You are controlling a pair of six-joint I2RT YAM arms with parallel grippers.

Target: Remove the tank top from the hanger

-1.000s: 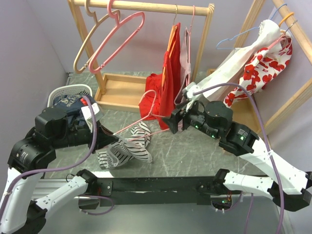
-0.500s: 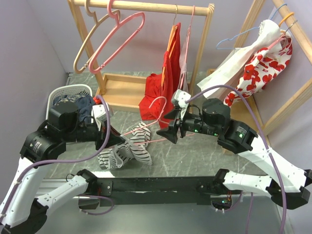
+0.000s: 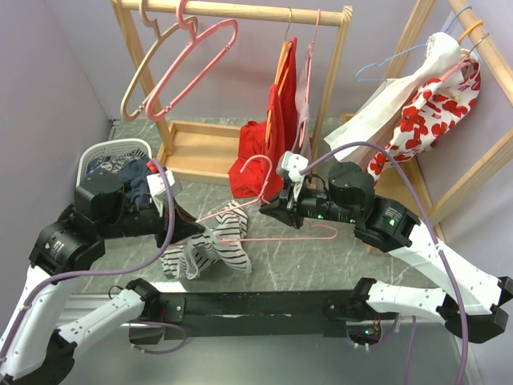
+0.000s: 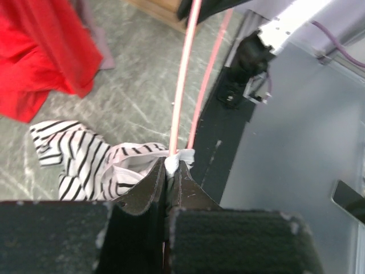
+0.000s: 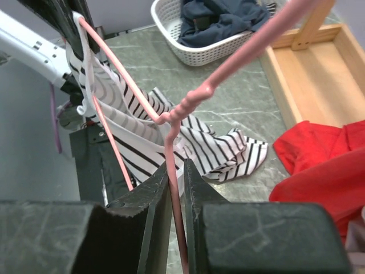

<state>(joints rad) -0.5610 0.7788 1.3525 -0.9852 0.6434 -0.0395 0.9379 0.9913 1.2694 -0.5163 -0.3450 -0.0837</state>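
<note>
Centre frame: our right gripper is clamped on the hanger and our left gripper is pinched shut on a strap of the tank top at lower left, so we should slide that strap outward off the hanger's end.

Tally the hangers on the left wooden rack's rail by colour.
Pink hangers: 2, the bare pink hanger and the thin pink hanger under a pale garment
Curved beige hanger: 1
Orange hanger under the red garment: 1
Total: 4
</note>
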